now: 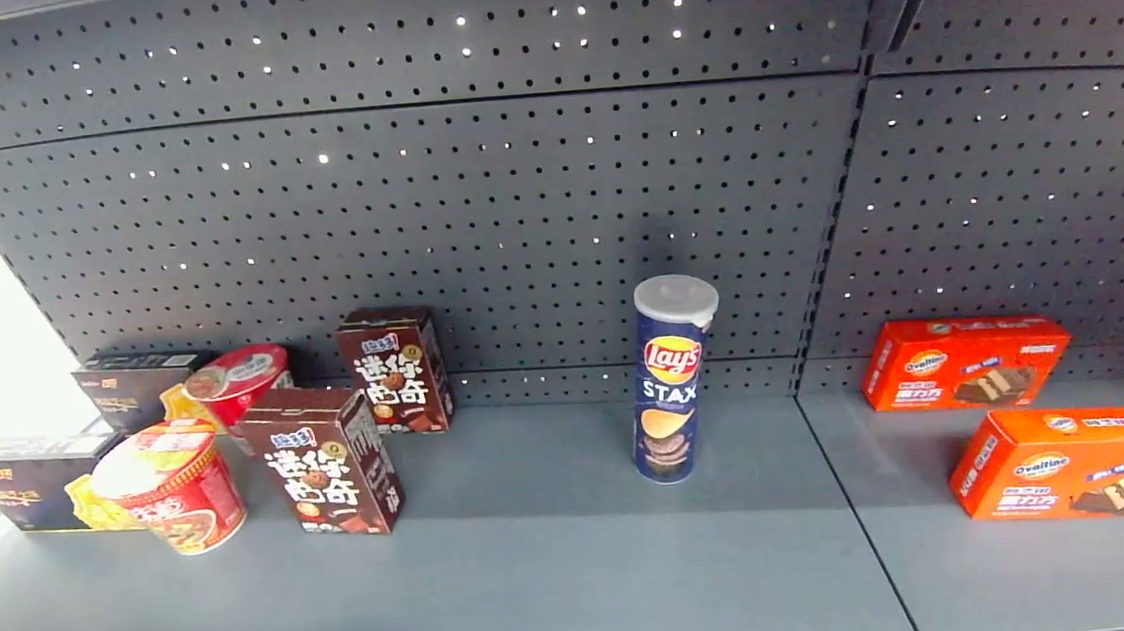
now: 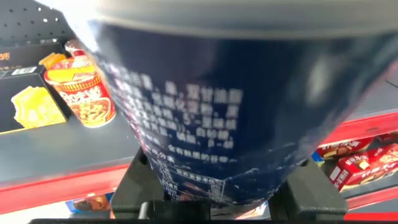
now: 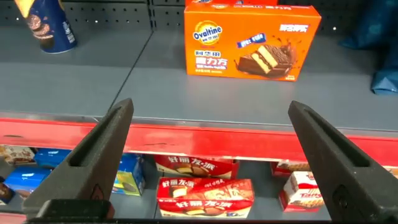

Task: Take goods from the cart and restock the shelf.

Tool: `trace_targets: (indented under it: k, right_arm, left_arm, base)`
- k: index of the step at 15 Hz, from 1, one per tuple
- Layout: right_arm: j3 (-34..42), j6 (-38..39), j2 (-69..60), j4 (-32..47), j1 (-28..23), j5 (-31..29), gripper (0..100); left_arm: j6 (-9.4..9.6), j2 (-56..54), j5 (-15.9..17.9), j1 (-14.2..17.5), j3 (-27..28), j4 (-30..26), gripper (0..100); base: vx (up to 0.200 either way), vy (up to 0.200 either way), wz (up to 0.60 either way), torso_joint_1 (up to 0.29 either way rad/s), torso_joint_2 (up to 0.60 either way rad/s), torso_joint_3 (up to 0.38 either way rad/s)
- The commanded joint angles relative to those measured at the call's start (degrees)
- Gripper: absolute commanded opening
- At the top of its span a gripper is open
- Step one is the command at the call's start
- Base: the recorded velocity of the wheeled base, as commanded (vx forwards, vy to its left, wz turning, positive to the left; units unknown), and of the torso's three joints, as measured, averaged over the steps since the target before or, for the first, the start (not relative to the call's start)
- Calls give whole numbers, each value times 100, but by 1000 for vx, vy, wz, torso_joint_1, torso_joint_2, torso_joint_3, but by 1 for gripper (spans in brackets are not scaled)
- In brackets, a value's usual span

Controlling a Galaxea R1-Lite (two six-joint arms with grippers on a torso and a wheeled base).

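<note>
Left gripper (image 2: 224, 194): closed on a dark blue canister (image 2: 236, 93), one finger on each side of its lower body. The canister sits directly against the wrist. It has white print on a glossy dark blue wall and a pale rim at its far end.

Right gripper (image 3: 210, 111): fingers spread wide, nothing between them, held before the shelf's red front edge (image 3: 205, 134).

Landmark: the chip can (image 1: 672, 377) stands upright near the back panel. Bare grey shelf deck (image 1: 559, 536) runs from it forward to the red edge. Brown boxes (image 1: 323, 460) stand well to its left, orange boxes (image 1: 1085, 460) well to its right.
</note>
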State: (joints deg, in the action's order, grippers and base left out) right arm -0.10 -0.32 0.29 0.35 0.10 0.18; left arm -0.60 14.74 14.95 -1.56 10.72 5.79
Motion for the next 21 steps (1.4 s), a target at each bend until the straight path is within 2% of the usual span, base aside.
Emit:
trace_targets:
  k: [1, 11, 12, 13, 14, 15, 19, 21]
  right_arm:
    - [1, -3, 6, 0, -10, 8, 100]
    - [-8, -144, 15, 9, -1, 61, 100]
    - [-8, 5, 94, 0, -45, -106, 100]
    - [-509, -162, 278, 44, 52, -97, 100]
    - [-1150, -302, 814, 53, 219, 166, 100]
    - [-2240, -390, 2370, 79, 588, 404, 100]
    - [-2750, -443, 3899, -123, 2003, 720, 100]
    - [-2847, -408, 4620, -475, 2469, 825, 100]
  left_arm:
    - [-2, -94, 0, -2, -87, 1, 0]
    - [-2, -129, -9, -143, -61, 10, 0]
    - [-2, -129, -27, -134, -61, 1, 0]
    - [-2, -112, -9, -116, 36, 1, 0]
    - [-2, -112, -9, -134, 71, 1, 0]
    - [7, -85, 8, -143, 53, 1, 0]
    - [-2, -6, 0, -152, 150, 1, 0]
    - [-2, 117, 8, -152, 176, 1, 0]
  base:
    - [0, 0, 0, 0, 0, 0]
    - [0, 0, -60, -1, 1, 0]
    - [0, 0, 0, 0, 0, 0]
    - [0, 0, 0, 0, 0, 0]
    - [0, 0, 0, 0, 0, 0]
    - [0, 0, 0, 0, 0, 0]
    - [0, 0, 0, 0, 0, 0]
    - [0, 0, 0, 0, 0, 0]
